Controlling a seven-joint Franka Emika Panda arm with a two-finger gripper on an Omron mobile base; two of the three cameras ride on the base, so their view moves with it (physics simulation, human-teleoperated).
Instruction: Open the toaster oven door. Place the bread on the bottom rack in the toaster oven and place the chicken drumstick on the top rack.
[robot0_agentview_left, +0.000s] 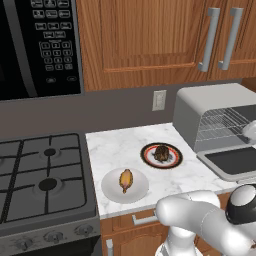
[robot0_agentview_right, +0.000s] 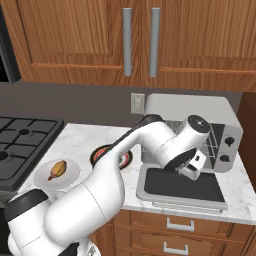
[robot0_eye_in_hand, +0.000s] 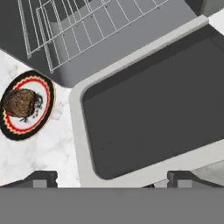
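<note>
The silver toaster oven (robot0_agentview_left: 210, 102) stands at the counter's right end, its door (robot0_agentview_left: 232, 161) folded down flat and its wire racks (robot0_agentview_left: 222, 124) bare. My gripper (robot0_agentview_right: 192, 167) hovers open just above the door (robot0_eye_in_hand: 153, 105), and its fingertips (robot0_eye_in_hand: 43, 177) stand wide apart with nothing between them. Left of the oven, the dark brown bread (robot0_agentview_left: 161, 152) lies on a red-and-black rimmed plate (robot0_agentview_left: 150, 159). The golden chicken drumstick (robot0_agentview_left: 126, 180) rests on a white plate (robot0_agentview_left: 112, 189) near the counter's front edge. In the hand view the bread (robot0_eye_in_hand: 19, 103) sits off to the left and the racks (robot0_eye_in_hand: 87, 26) lie above.
A gas stove (robot0_agentview_left: 45, 175) adjoins the marble counter (robot0_agentview_left: 115, 145) on the left, under a black microwave (robot0_agentview_left: 35, 45). Wooden cabinets with long handles (robot0_agentview_left: 210, 40) hang above. My own arm (robot0_agentview_right: 130, 145) reaches across the bread's plate in the right base view.
</note>
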